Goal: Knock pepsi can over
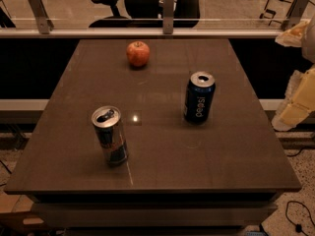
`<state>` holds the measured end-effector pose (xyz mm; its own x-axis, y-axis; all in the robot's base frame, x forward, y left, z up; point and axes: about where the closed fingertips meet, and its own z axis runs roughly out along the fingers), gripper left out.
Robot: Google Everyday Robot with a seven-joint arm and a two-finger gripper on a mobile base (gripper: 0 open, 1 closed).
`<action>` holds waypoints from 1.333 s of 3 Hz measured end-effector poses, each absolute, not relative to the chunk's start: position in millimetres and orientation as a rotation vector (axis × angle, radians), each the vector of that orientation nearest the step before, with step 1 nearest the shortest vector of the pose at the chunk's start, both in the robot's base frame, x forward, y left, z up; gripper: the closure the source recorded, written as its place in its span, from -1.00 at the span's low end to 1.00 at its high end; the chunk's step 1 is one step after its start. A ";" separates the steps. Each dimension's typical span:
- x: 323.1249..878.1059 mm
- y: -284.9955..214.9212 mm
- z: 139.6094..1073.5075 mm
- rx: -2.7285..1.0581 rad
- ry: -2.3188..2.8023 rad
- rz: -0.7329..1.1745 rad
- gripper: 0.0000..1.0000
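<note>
The pepsi can (199, 98) is dark blue with white lettering and a silver top. It stands upright on the right half of the dark table (157, 176). My gripper (295, 107) shows as pale cream parts at the right edge of the view. It is off the table's right side, apart from the can and well to its right.
A slimmer silver-and-blue can (110, 135) stands upright at the front left. A red apple (138, 53) sits at the back middle. A rail with posts (168, 14) and an office chair (110, 6) lie behind the table. A cable (295, 220) lies on the floor at the front right.
</note>
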<state>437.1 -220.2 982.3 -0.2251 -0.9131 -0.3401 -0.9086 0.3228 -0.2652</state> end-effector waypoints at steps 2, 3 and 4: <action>449.5 -229.9 981.6 -1.402 2.077 0.150 -1.00; 455.3 -239.3 971.9 -1.289 2.045 0.237 -1.00; 460.0 -249.4 963.1 -1.177 2.011 0.303 -1.00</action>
<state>460.0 -249.4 963.1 -0.2752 -0.6380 -0.7192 -0.8216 0.5445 -0.1687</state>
